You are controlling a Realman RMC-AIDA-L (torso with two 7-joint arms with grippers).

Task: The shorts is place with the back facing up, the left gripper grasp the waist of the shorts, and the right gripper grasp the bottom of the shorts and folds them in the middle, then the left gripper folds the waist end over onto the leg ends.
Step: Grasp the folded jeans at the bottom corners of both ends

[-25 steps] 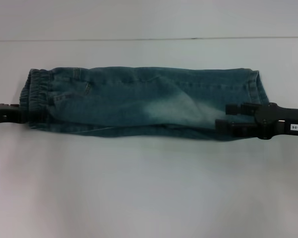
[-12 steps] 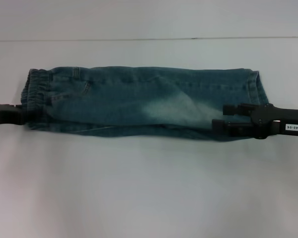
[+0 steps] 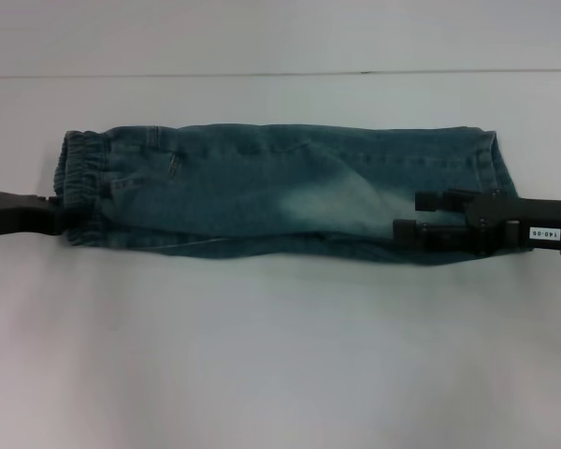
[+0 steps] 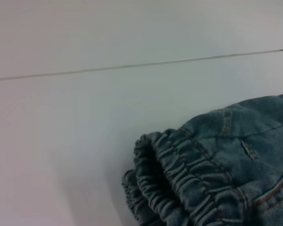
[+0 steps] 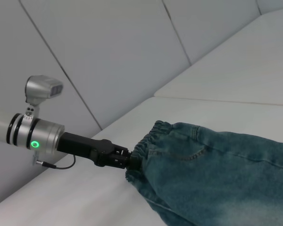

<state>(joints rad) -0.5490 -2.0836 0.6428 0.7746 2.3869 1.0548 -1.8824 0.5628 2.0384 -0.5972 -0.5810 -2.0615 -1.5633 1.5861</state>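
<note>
The shorts (image 3: 280,192) are faded blue-green denim with a pale worn patch, folded lengthwise into a long strip laid flat across the white table (image 3: 280,355), long axis side to side. The waist (image 3: 82,187) is pinched by the left gripper (image 3: 58,215); the hem end is under the open right gripper (image 3: 421,217).

The left end effector (image 5: 127,161) is black on a black shaft, behind it a silver collar with a green light and thin dark cable. The right end effector (image 3: 413,215) is black, bearing a white number label.
</note>
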